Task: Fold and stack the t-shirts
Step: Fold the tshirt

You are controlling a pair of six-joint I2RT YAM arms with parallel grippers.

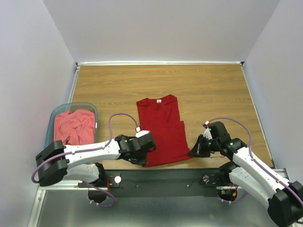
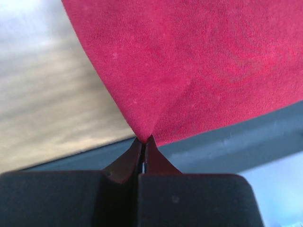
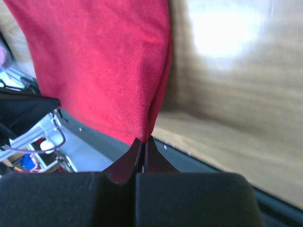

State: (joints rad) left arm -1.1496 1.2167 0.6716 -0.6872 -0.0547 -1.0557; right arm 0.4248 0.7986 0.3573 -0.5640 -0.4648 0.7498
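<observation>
A deep crimson t-shirt lies on the wooden table, folded narrow lengthwise, neck with white label pointing to the far side. My left gripper is shut on its near left hem corner; the left wrist view shows the cloth pinched at the fingertips. My right gripper is shut on the near right hem corner, the cloth pinched at its tips. A coral-pink t-shirt lies crumpled in the tub.
The translucent blue-grey tub stands at the left, just beyond my left arm. The table's near edge and a dark metal rail run under both grippers. Purple cables loop over each arm.
</observation>
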